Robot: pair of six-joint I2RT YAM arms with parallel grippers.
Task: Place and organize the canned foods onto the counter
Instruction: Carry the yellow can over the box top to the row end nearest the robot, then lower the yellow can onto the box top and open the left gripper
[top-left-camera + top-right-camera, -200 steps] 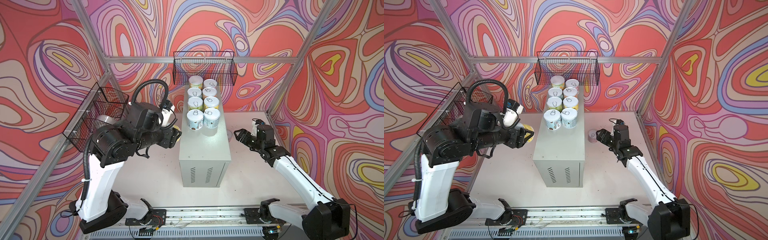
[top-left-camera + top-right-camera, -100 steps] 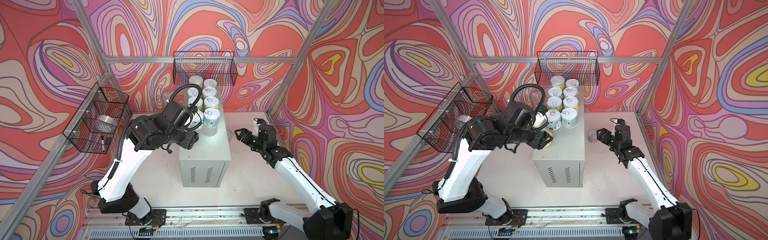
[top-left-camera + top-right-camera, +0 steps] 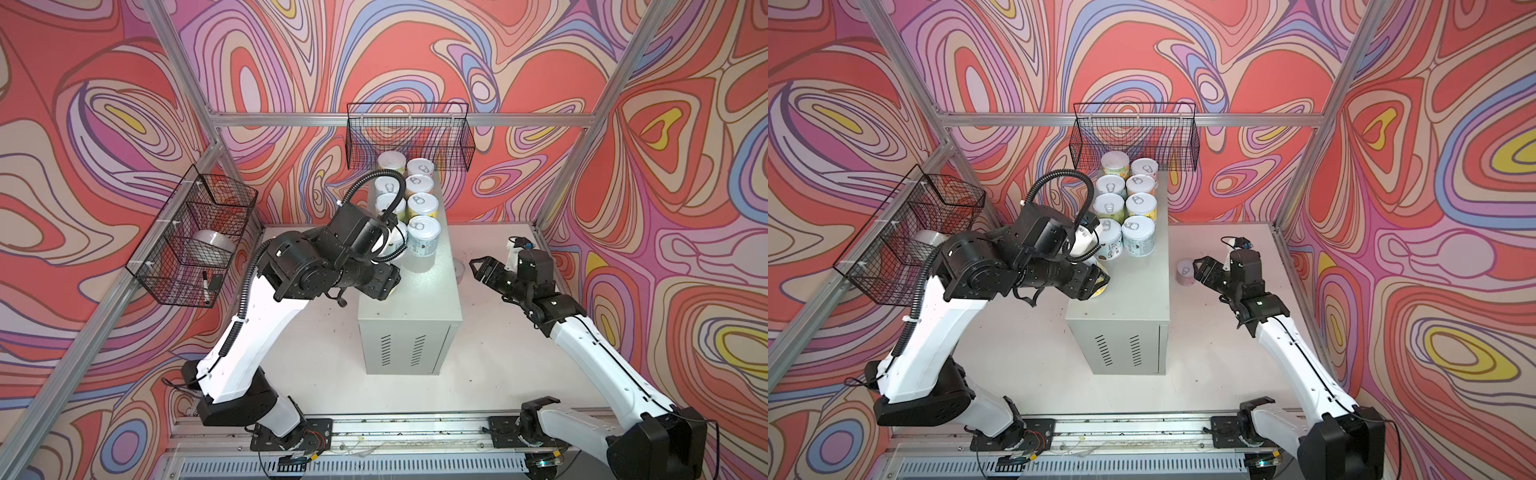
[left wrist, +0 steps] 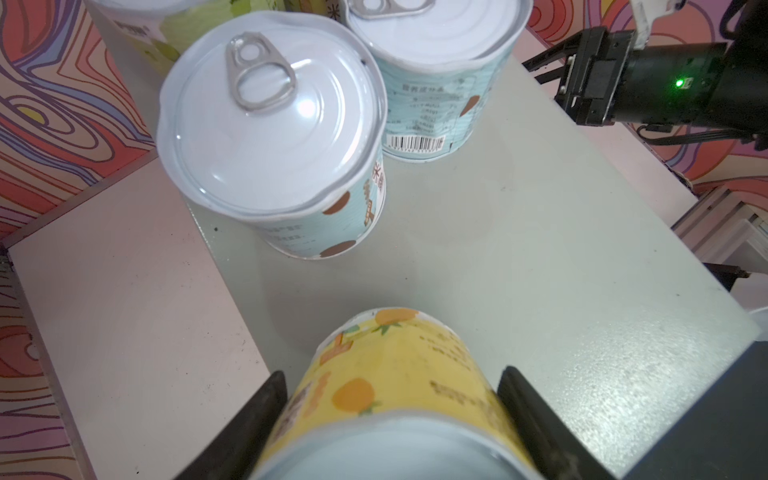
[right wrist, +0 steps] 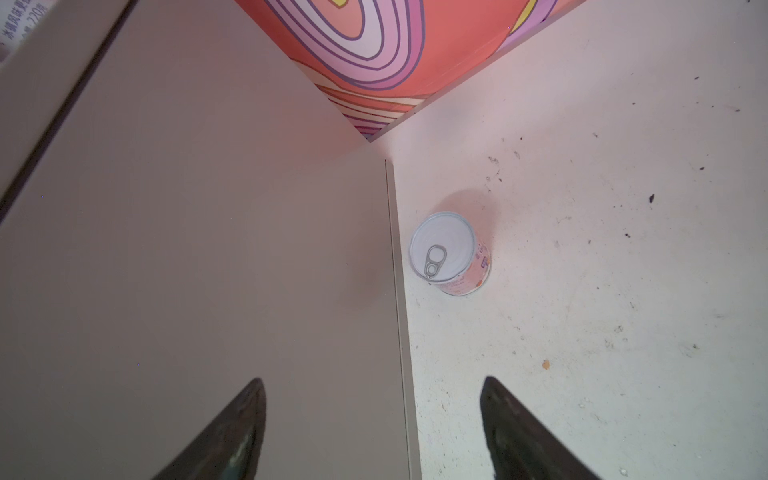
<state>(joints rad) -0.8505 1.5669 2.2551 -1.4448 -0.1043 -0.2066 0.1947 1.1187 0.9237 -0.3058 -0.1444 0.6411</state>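
Several canned foods (image 3: 419, 208) stand in two rows at the back of the grey counter (image 3: 419, 299); the nearest two are pale blue (image 4: 270, 124) (image 4: 432, 62). My left gripper (image 4: 390, 374) is shut on a yellow can (image 4: 386, 399), holding it low over the counter's left side, just in front of the rows (image 3: 1101, 286). Whether the can touches the top I cannot tell. A pink can (image 5: 451, 251) stands on the white table beside the counter's right wall (image 3: 1185, 272). My right gripper (image 5: 372, 380) hangs open and empty above it (image 3: 1200, 270).
A black wire basket (image 3: 409, 137) hangs on the back wall just above the rear cans. Another wire basket (image 3: 195, 241) on the left wall holds a white roll of tape (image 3: 212, 241) and a marker. The arms' metal rail (image 3: 415, 428) runs along the front.
My left arm has swung right from beside the counter to over its top, carrying the yellow can. The right gripper has hardly moved.
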